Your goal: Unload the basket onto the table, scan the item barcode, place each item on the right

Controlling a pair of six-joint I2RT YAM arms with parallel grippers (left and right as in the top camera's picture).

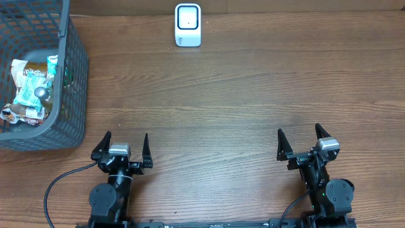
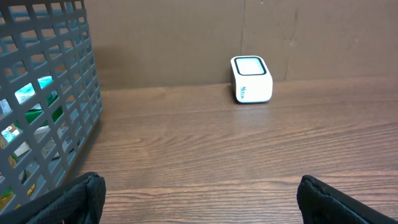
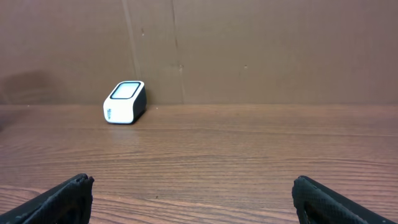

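Saw black two-finger left gripper [image 1: 125,138] and right gripper [image 1: 299,131] splayed wide, empty, crinkly green-and-white packets [image 1: 28,88] heaped in grey plastic mesh basket [image 1: 74,95] ahead-left of the left one, white boxy scanner [image 1: 188,25] far ahead; judged a reach likely to snag mesh or lift a packet barcode-hidden.

The basket [image 1: 71,82] at the far left corner of the worktop [image 1: 240,95] runs off the overhead view's edges, the packets [image 1: 28,88] inside lie half hidden by its mesh, and lettering on the scanner [image 1: 188,25] is too small to read.
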